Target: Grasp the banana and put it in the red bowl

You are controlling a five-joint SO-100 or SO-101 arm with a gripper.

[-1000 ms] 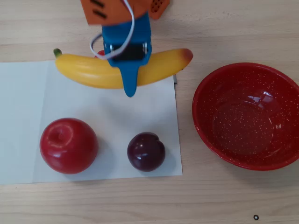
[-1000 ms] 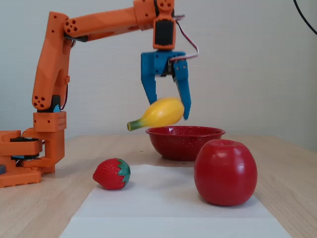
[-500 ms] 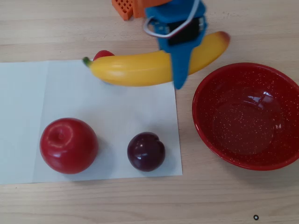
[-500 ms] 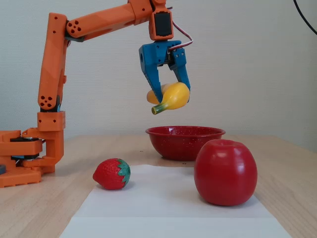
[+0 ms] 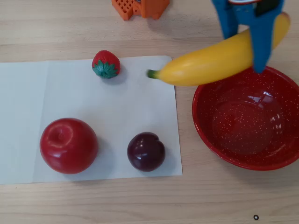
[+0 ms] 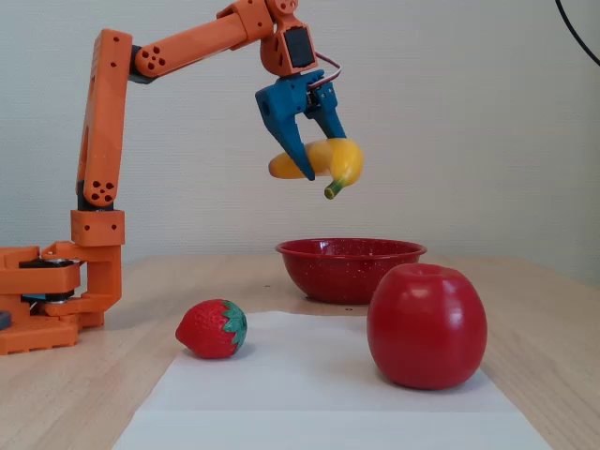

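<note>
Banana [image 5: 215,63]: swung from over paper toward red bowl [image 5: 205,126], lifted higher.
Gripper [image 6: 322,169]: clenched on banana.
Strawberry [image 5: 106,64]: now uncovered.
Meaning: release over bowl next.

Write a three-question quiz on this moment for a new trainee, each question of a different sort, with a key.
1. True or false: the banana rests on the table.
2. Multiple choice: in the overhead view, which fruit lies nearest the red bowl? A) the strawberry B) the plum C) the apple
3. Fill in: the strawberry, plum and apple all sit on a sheet of white ____.

Key
1. False: the gripper holds it in the air, above the bowl's height in the fixed view.
2. B.
3. Paper.
</note>
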